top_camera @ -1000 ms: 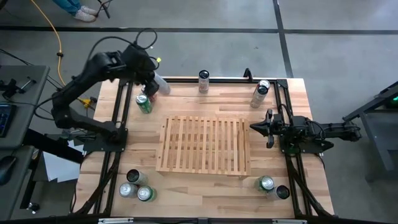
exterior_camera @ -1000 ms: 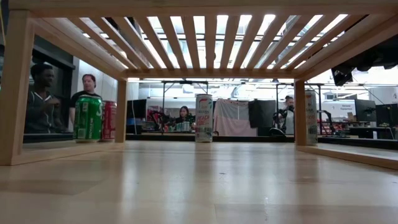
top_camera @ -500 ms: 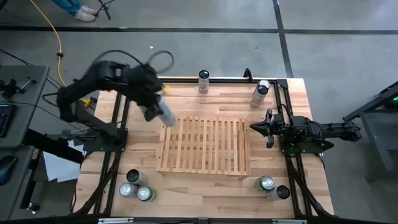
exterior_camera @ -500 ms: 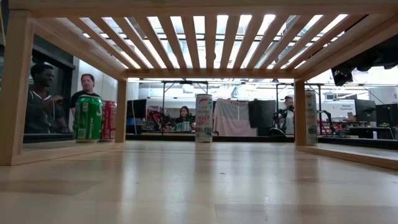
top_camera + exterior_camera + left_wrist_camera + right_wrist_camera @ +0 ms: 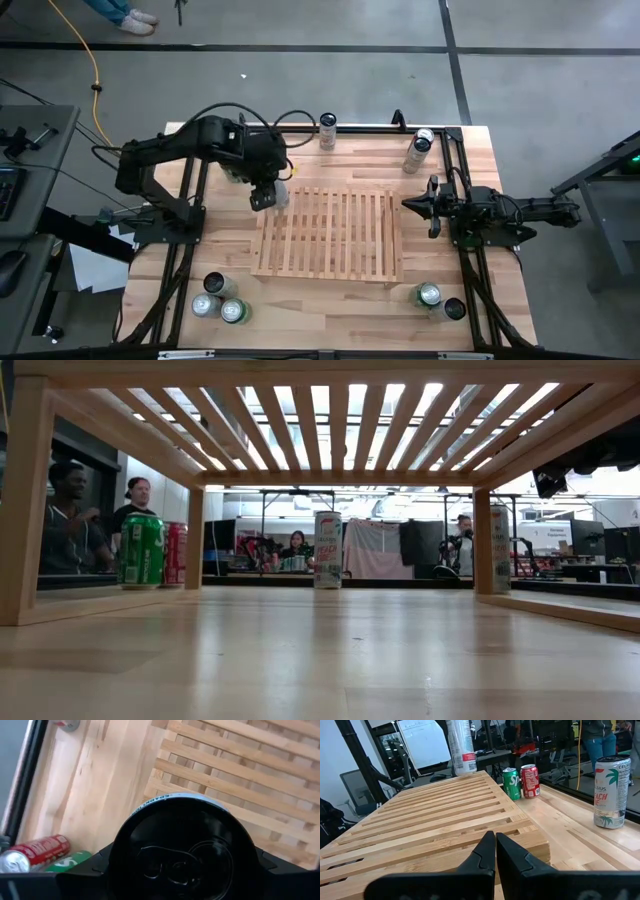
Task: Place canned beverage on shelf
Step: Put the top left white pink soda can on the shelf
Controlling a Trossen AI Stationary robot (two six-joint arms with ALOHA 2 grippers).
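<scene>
My left gripper [image 5: 265, 192] is shut on a tall white can with a red label [image 5: 460, 745], over the far left corner of the slatted light-wood shelf [image 5: 330, 235]. In the left wrist view I look down on the can's dark top [image 5: 182, 855], with the slats [image 5: 240, 775] beyond it. Whether the can's base touches the shelf, I cannot tell. My right gripper [image 5: 435, 207] is shut and empty at the shelf's right edge; its fingers [image 5: 495, 850] show together. My left gripper pinches the white can by its side wall near the top [image 5: 120, 845], one finger [image 5: 105, 860] on each side. The fingers come from above, pointing down. The can stands upright below the gripper, over the shelf's far left corner.
A green can [image 5: 511, 783] and a red can [image 5: 529, 781] stand on the table at the far left, beside the shelf. More cans stand at the far edge [image 5: 327, 128], far right [image 5: 418, 148], near left [image 5: 215, 298] and near right [image 5: 435, 298]. People stand beyond the table [image 5: 70, 525].
My left gripper has carried the white can from the table's far left, above the green can, toward the near and right edges to the shelf's far left corner. The can was tilted on the way and now stands upright.
</scene>
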